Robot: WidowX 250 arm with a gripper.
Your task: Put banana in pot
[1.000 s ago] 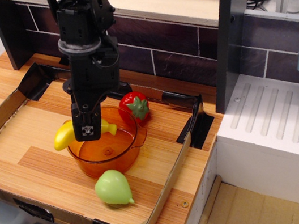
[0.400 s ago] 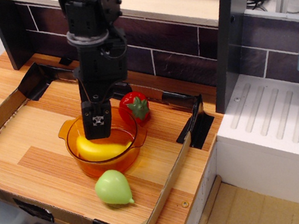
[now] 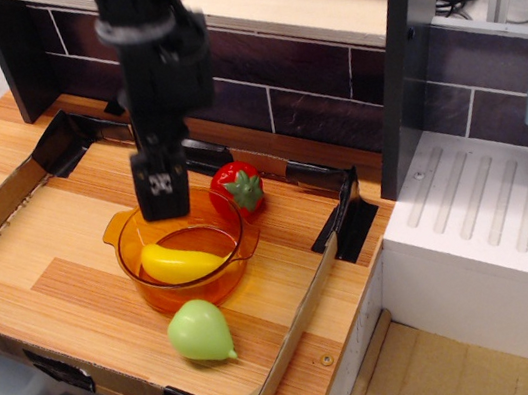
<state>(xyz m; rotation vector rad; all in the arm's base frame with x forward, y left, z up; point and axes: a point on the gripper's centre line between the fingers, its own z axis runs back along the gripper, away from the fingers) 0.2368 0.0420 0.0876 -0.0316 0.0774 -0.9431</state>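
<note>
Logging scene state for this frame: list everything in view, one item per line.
banana: 1, yellow, lying inside the pot
pot: 1, transparent orange, middle of the tray
strawberry: 1, red, touching the pot's far right rim
pear: 1, pale green, just in front of the pot
tray: 1, wood floor with cardboard walls, on the counter
gripper: 1, black, above the pot's far rim, holding nothing; whether open, unclear

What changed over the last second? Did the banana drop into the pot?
Yes. The small yellow plastic toy banana, held at the rim a second ago, was let go and now lies inside the round transparent orange plastic pot. The black end effector has lifted clear above the pot; whether it is open cannot be told. The red strawberry and pale green pear stayed put.
</note>
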